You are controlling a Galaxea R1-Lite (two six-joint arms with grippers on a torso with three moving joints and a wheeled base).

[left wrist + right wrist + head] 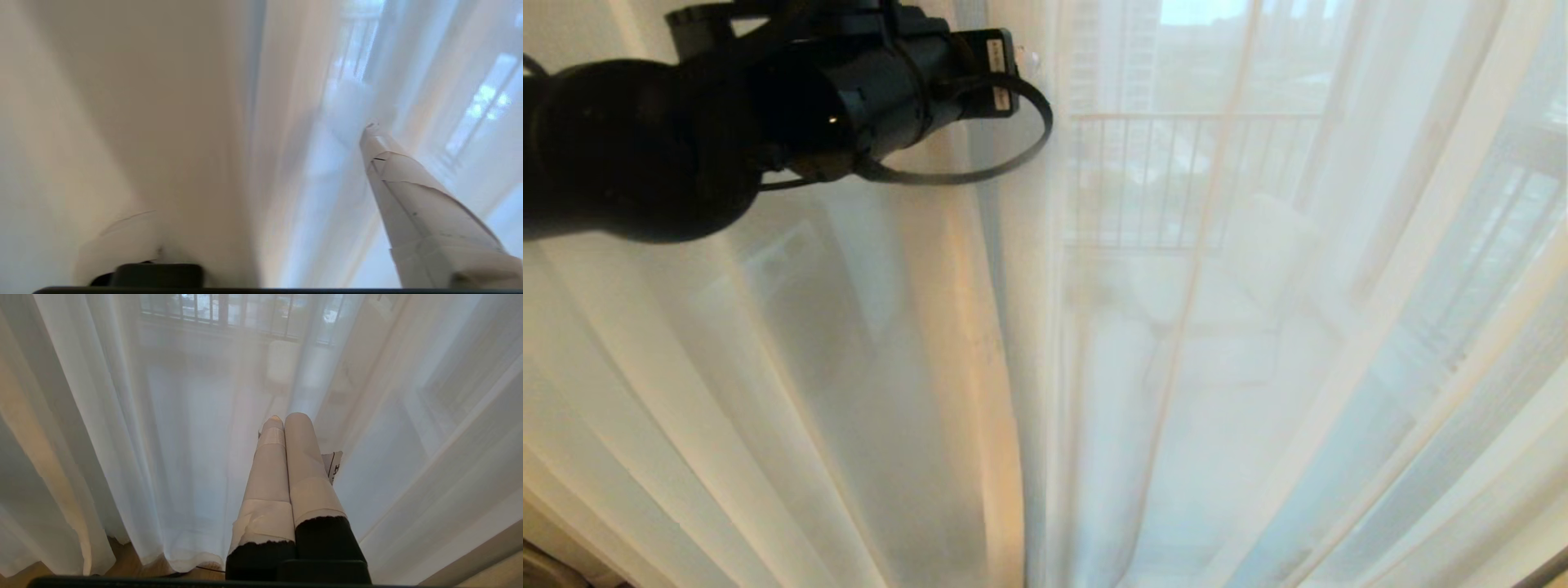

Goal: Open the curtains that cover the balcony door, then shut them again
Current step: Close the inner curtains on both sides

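The curtains hang drawn across the whole opening: thin, see-through white sheers in long vertical pleats, with a warmer cream fold running down where two panels meet. Through the fabric a balcony railing of thin upright bars shows faintly, with pale shapes below it; the balcony door frame itself cannot be made out.

The left arm, dark and bulky, is raised high against the sheers with a black cable loop at its wrist. The left hand is spread wide: one white-taped finger reaches forward beside the blue-white sheer, the other is largely buried in a cream fold. Fabric lies in the gap between them, but neither finger pinches it.

The right hand hangs low, pointing at the sheers just ahead of it, its two tape-wrapped fingers pressed flat together and holding nothing. Beneath it the curtain hem brushes a wooden floor.
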